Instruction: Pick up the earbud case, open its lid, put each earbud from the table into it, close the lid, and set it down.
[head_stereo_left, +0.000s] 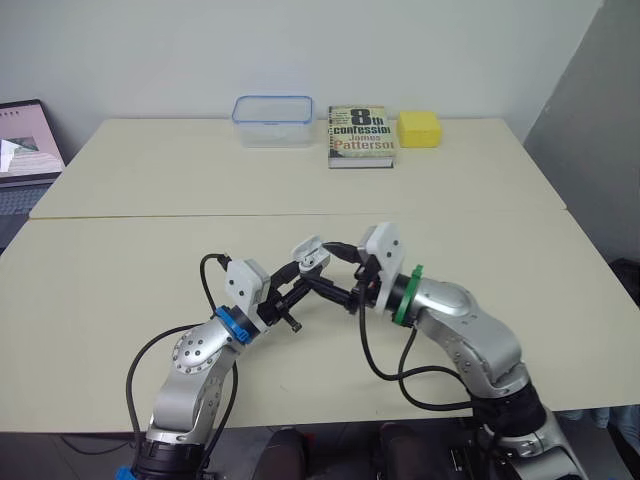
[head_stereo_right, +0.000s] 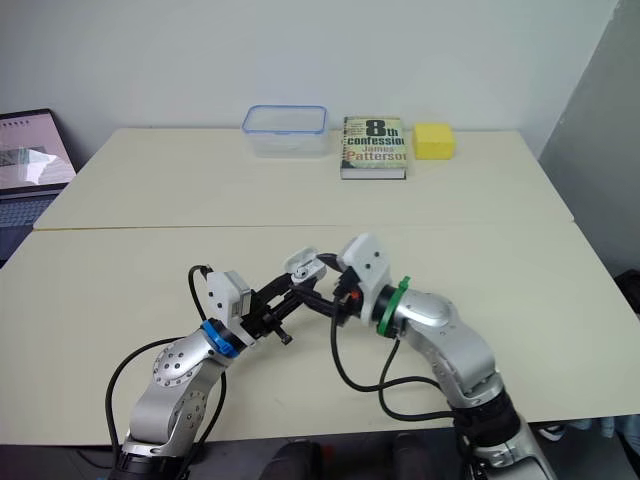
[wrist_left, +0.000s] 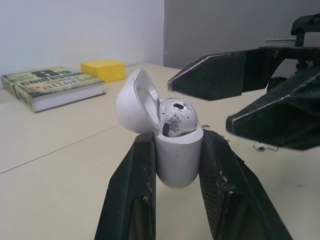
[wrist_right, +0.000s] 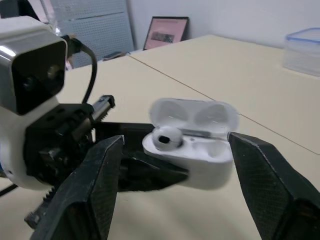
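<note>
Both forearms angle inward over the near table (head_stereo_left: 120, 270) and meet at its middle, wrists facing each other. The left gripper (head_stereo_left: 303, 272) clamps the one white earbud case (wrist_left: 177, 162) upright between its two black fingers (wrist_left: 131, 190), with the lid swung open. One earbud (wrist_right: 164, 138) sits in a well of the case. The right gripper (wrist_right: 176, 141) faces the case with its two fingers spread wide, one on either side and touching nothing. At the far edge stand one clear container (head_stereo_left: 273, 120) with a blue rim, one book (head_stereo_left: 361, 137) reading "8th confession, James Patterson", and one yellow block (head_stereo_left: 420, 128). One laptop (head_stereo_left: 25, 140) lies at the far left.
</note>
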